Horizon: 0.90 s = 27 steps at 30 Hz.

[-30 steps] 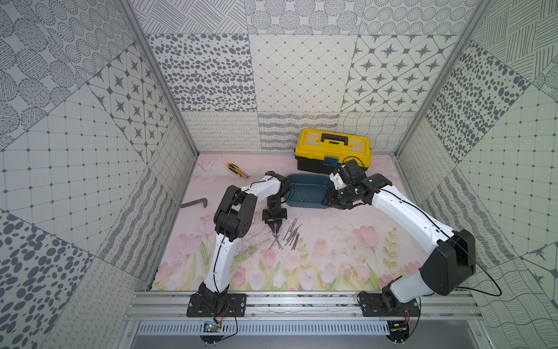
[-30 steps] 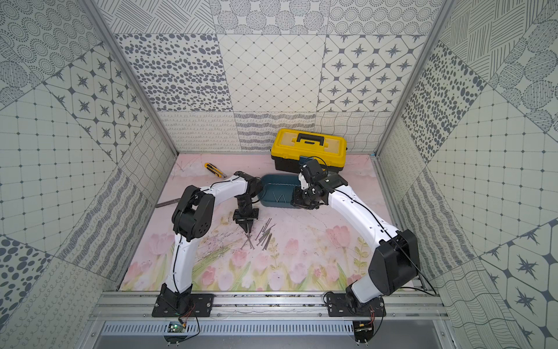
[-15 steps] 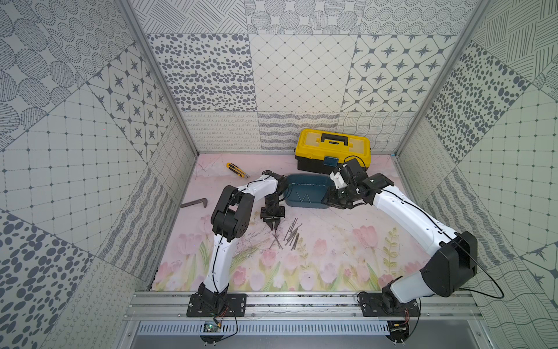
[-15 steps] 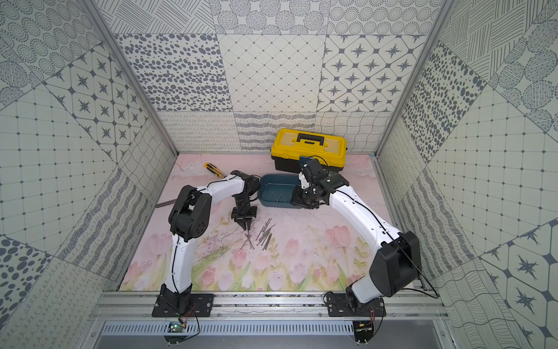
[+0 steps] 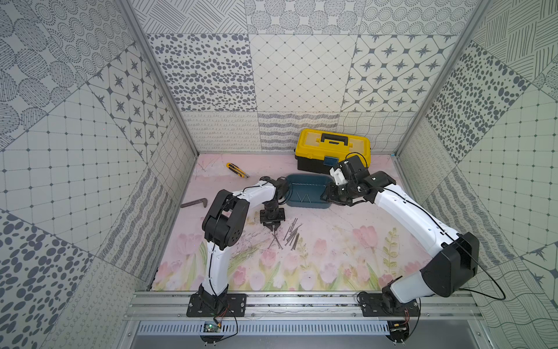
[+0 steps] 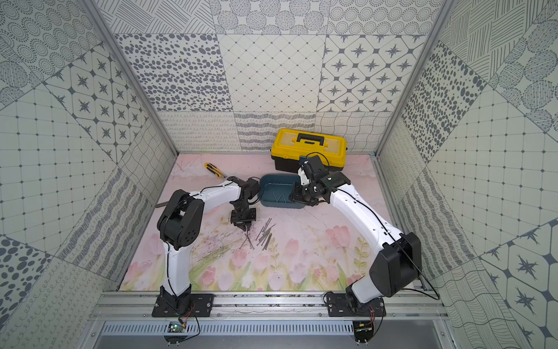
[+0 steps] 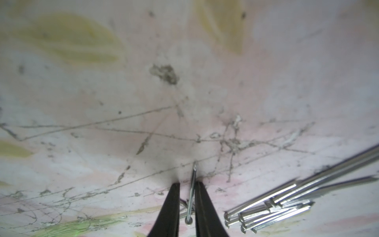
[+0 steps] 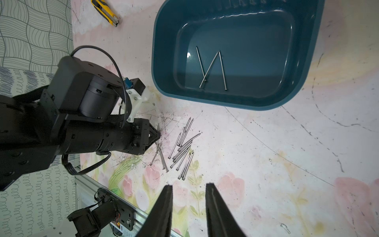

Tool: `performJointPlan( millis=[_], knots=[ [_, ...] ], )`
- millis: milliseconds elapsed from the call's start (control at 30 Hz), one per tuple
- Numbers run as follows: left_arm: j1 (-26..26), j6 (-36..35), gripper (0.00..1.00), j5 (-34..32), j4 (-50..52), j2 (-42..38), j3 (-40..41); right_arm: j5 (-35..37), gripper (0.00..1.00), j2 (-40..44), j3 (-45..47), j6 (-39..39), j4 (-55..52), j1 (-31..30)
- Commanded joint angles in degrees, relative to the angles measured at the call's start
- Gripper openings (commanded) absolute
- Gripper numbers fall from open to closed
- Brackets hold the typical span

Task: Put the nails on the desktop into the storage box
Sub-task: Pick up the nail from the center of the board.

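Note:
Several nails (image 5: 291,235) (image 6: 264,234) lie in a loose bundle on the tulip-printed desktop (image 5: 332,256), with a few crossed ones just to their left. My left gripper (image 5: 273,226) (image 6: 245,226) points down at the crossed ones. In the left wrist view the gripper (image 7: 187,184) is closed to a narrow slit around one nail (image 7: 191,197), which rests against one finger. The teal storage box (image 5: 308,193) (image 8: 160,61) holds three nails (image 8: 211,67). My right gripper (image 8: 188,186) hangs open and empty by the box's right end.
A yellow-and-black toolbox (image 5: 332,148) stands against the back wall behind the storage box. A yellow utility knife (image 5: 237,169) lies at the back left. A dark L-shaped bar (image 5: 194,203) lies near the left wall. Patterned walls close in three sides.
The left arm's elbow has drifted slightly towards the front left, while its gripper stays at the crossed nails. The right arm has moved only slightly.

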<state>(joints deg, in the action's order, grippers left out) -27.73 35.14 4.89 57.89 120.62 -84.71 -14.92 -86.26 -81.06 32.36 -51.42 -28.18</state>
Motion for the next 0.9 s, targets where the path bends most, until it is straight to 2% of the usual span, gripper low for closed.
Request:
performJointPlan(
  millis=[0,67,133,433,667,867],
  knots=[
    [-0.5,4.3,0.18,-16.3,-15.1,3.7,6.3,0.6,0.33,2.9,-0.5,-0.9,0.7,0.1],
    [-0.5,4.4,0.16,-16.5,-15.7,3.4,7.3,0.8,0.33,3.0,-0.4,-1.0,0.7,0.1],
    [-0.8,4.4,0.00,-16.8,-16.4,3.1,8.3,0.8,0.33,2.9,-0.8,-1.1,0.5,0.2],
    [-1.0,2.1,0.00,-17.0,-16.4,1.2,9.5,0.5,0.33,2.4,-2.3,-1.2,0.1,0.1],
    [-1.8,-0.2,0.00,-18.0,-11.9,-10.9,4.1,-0.3,0.33,1.9,-2.8,-1.0,1.7,-0.6],
    [-1.8,1.8,0.00,-12.9,-9.4,-14.8,2.7,-1.1,0.33,1.5,-1.9,-0.5,3.8,-1.4]
  ],
)
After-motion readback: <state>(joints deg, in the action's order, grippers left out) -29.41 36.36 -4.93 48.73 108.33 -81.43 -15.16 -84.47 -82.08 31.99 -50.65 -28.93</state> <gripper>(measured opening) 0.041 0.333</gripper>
